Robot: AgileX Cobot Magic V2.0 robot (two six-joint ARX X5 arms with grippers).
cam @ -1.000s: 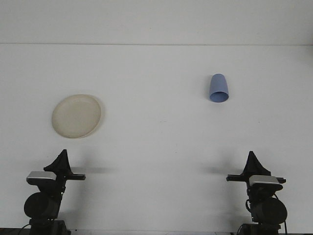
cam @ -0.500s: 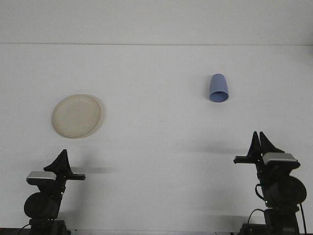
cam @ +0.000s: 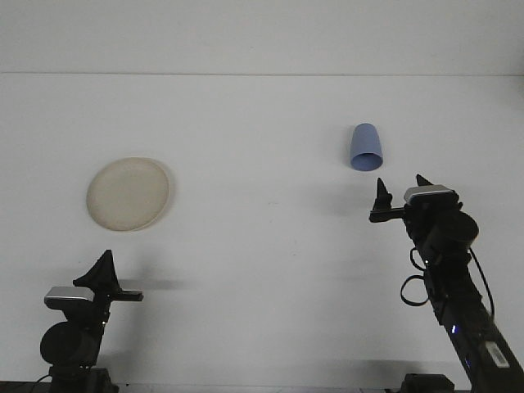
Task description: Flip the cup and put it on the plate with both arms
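Currently, one blue cup (cam: 366, 147) lies far right, one plate (cam: 128, 193) left. Right gripper (cam: 402, 190) spread near cup; left gripper (cam: 102, 268) pressed together.

You are looking forward over a flat, matte white table surface (cam: 262, 270) that fills most of the view. Beyond the table's far edge, a plain white wall (cam: 262, 37) spans the full width. Lighting is even and diffuse, with soft faint shadows falling on the table.
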